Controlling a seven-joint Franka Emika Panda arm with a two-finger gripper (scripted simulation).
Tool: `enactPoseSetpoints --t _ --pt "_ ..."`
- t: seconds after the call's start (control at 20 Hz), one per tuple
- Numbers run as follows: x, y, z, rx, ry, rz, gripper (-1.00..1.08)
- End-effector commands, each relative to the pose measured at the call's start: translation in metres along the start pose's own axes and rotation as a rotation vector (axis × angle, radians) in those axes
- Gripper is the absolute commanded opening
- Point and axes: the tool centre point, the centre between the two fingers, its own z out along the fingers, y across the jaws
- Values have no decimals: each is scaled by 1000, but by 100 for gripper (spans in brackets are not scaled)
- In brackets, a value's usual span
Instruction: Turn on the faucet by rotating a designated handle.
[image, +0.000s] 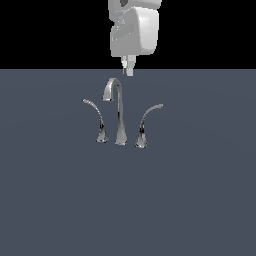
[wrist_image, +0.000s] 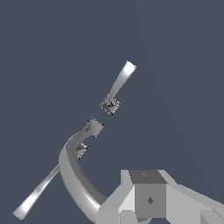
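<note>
- The handle (image: 148, 122) stands on the exterior view's right of the faucet set: a flared cone base on the worktop, with a slim lever arcing up and outward to a pale bright tip.
- In the wrist view the handle (wrist_image: 119, 86) shows as a small square-looking base with a bright lever running away from the spout; it lies well apart from the fingers, beyond the spout's base.
- The faucet (image: 119, 112) sits mid-worktop; its tall gooseneck spout rises from a flared base and hooks over toward the exterior view's left.
- The twin handle (image: 96, 119) stands on the exterior view's left of the spout, thinner, its lever curving outward to the left. In the wrist view the twin handle (wrist_image: 41, 188) runs out past the spout's curve.
- The three bases stand close together in a row, apart from one another.
- The fingers (image: 128, 66) hang above the top of the gooseneck, slightly toward the exterior view's right, not touching it.
- Fingers state: they appear drawn narrow together with nothing between them; the exterior view shows them small, and in the wrist view the fingers (wrist_image: 148, 200) are seen only as grey blocks at the picture's edge.
- The spout's curve sweeps close beneath the fingers in the wrist view.
- The worktop (image: 200, 200) is a plain dark slate-blue surface.
</note>
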Motion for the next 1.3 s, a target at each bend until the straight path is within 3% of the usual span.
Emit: enactPoseSetpoints --t 0.0,0.75,1.25 --pt "12 -8 13 -1 0 69 -100" --pt "100 -37 88 -8 1 491 -100" --pt "133 -38 112 -9 -1 638 -100"
